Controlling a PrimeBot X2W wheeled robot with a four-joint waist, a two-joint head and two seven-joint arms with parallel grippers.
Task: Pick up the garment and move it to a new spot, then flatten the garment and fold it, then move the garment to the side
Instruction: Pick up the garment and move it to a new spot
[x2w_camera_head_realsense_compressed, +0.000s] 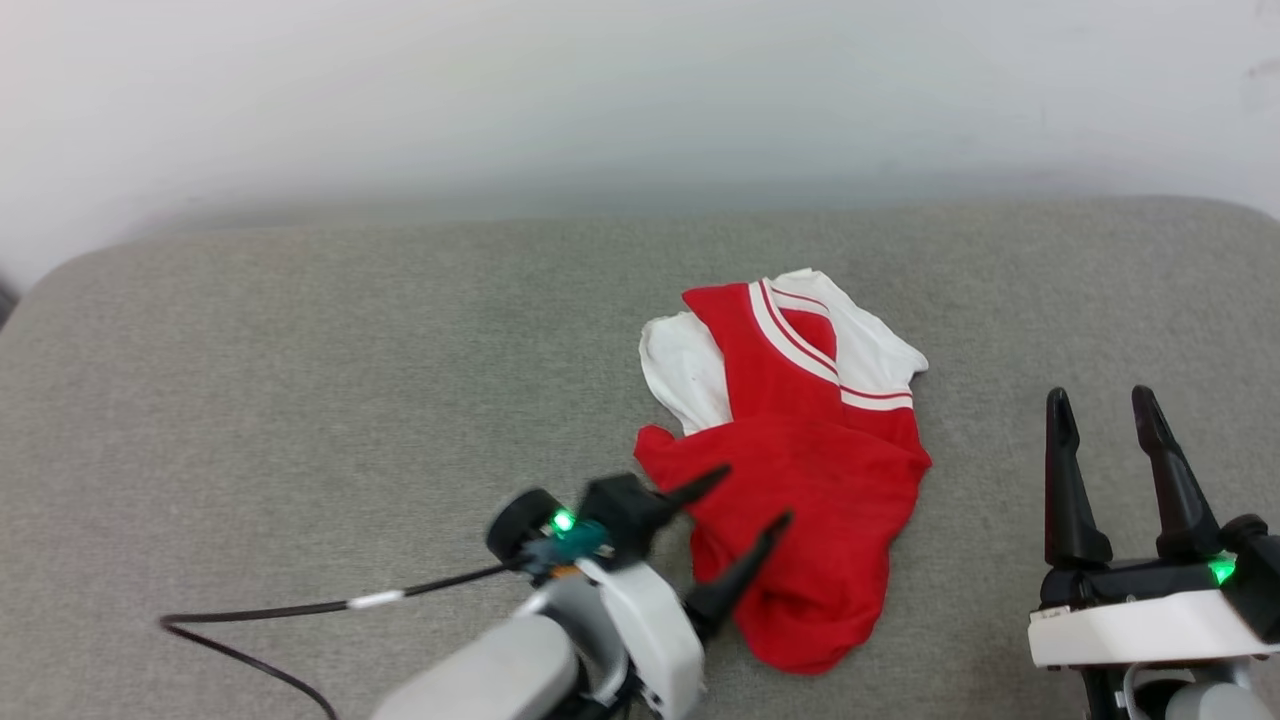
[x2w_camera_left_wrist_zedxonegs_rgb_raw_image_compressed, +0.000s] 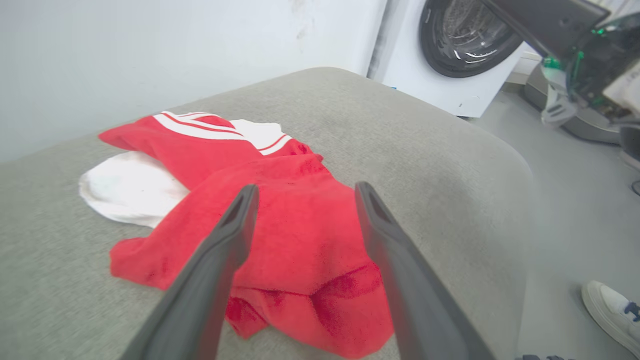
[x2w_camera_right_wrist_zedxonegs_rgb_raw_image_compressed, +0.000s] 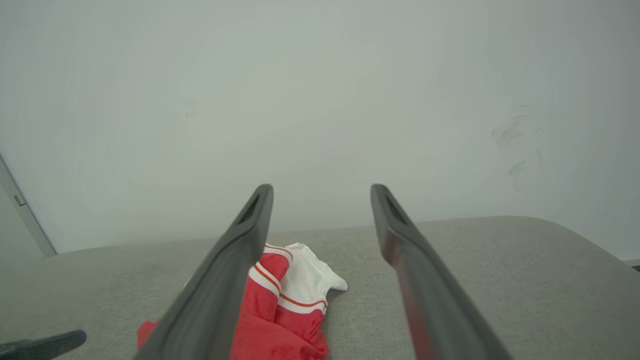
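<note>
1. Garment (x2w_camera_head_realsense_compressed: 800, 460): red and white, bunched in a heap on the grey padded surface (x2w_camera_head_realsense_compressed: 300, 400), a bit right of centre in the head view. Not flat, not folded neatly.
2. Left tool (x2w_camera_head_realsense_compressed: 752, 495): fingers spread wide and nothing pinched. The tips sit over the near-left edge of the red body, pointing right and away across it.
3. In the left wrist view, the left tool (x2w_camera_left_wrist_zedxonegs_rgb_raw_image_compressed: 306, 192) frames the red fabric (x2w_camera_left_wrist_zedxonegs_rgb_raw_image_compressed: 300, 250) between its open fingers. Can't tell whether the tips touch the cloth or hang just above it.
4. Right tool (x2w_camera_head_realsense_compressed: 1100, 395): also spread and empty, over bare surface, well apart to the garment's right.
5. Key relation: the garment's long axis runs near to far. The red lump is at the near end, the white sleeves and striped trim at the far end. The left arm is clearly the nearer one. The right would have to reach left to get an edge.
6. Judgement: flattening not yet done. Next grab likely needs an edge or corner, not the middle of the heap.
7. Hard to read: layers fold over each other, so hem and collar can't be sorted out, and no print is visible.
8. In the right wrist view, the right tool (x2w_camera_right_wrist_zedxonegs_rgb_raw_image_compressed: 321, 187) has one finger covering part of the garment (x2w_camera_right_wrist_zedxonegs_rgb_raw_image_compressed: 292, 295), which is cut off at the bottom edge.
9. Background in the left wrist view: washing machine (x2w_camera_left_wrist_zedxonegs_rgb_raw_image_compressed: 465, 45), a person's shoe (x2w_camera_left_wrist_zedxonegs_rgb_raw_image_compressed: 612, 312).
</note>
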